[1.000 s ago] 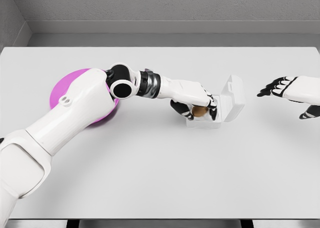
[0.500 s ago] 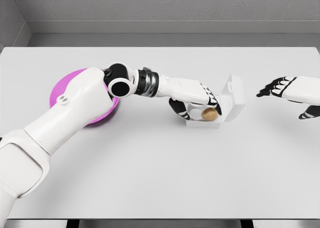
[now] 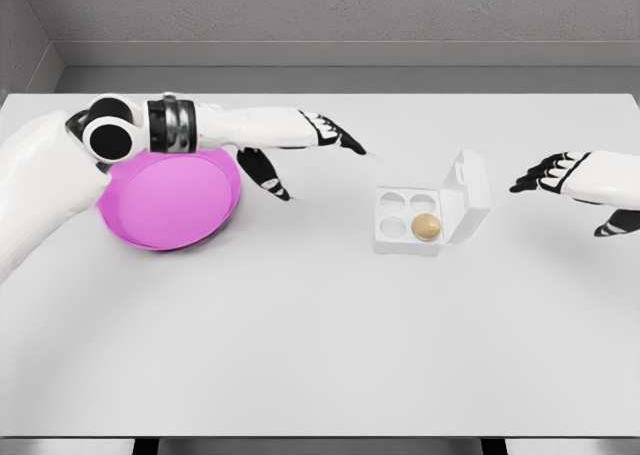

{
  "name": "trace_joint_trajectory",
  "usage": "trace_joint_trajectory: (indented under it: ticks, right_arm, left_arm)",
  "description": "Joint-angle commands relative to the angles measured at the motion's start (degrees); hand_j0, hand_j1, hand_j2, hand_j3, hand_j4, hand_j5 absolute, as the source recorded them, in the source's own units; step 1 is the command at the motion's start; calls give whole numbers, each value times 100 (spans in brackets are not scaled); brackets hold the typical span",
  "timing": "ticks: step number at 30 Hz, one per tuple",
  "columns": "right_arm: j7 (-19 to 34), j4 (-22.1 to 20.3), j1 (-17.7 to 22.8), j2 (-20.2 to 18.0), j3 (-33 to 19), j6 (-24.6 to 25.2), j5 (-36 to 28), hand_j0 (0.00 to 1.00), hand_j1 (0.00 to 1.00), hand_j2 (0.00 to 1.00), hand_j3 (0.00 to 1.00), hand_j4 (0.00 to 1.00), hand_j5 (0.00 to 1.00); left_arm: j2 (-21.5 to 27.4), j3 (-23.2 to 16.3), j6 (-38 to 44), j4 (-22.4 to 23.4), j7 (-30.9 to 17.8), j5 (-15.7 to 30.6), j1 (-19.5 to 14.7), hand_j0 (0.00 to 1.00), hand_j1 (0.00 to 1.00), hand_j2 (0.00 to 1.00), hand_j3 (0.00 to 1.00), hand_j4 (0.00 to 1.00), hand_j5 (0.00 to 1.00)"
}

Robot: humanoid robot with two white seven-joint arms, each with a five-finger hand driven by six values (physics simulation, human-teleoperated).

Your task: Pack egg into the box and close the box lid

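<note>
Egg [image 3: 426, 226] sits in near-right cell of box [image 3: 408, 220], lid [image 3: 468, 196] upright, open. Pink plate [image 3: 170, 199] at left. Left hand [image 3: 300, 142] above table [image 3: 320, 355], fingers spread, empty. Right hand [image 3: 565, 175] right of box, fingers relaxed, empty.

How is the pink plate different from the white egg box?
The pink plate is round, bright and holds nothing, while the egg box is square and white with a brown egg in one cup. The plate is one flat dish; the box has a lid standing open. Both sit on the table.
</note>
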Motion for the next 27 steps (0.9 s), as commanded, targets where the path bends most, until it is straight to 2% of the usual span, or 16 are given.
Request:
trace_joint_trajectory:
  ticks: [1, 7, 27]
  right_arm:
    - [-2, -4, 0, 2, 8, 15, -14, 100, 100, 100, 100, 100, 100]
    - [-2, -48, -18, 20, 69, 15, -14, 100, 100, 100, 100, 100, 100]
    - [-2, -1023, -26, 46, 104, 15, -84, 100, 100, 100, 100, 100, 100]
  left_arm:
    - [182, 38, 15, -50, 3, 85, 0, 100, 100, 100, 100, 100, 100]
    - [463, 117, 15, -32, 3, 94, 9, 100, 100, 100, 100, 100, 100]
    - [515, 249, 15, 21, 3, 85, 9, 100, 100, 100, 100, 100, 100]
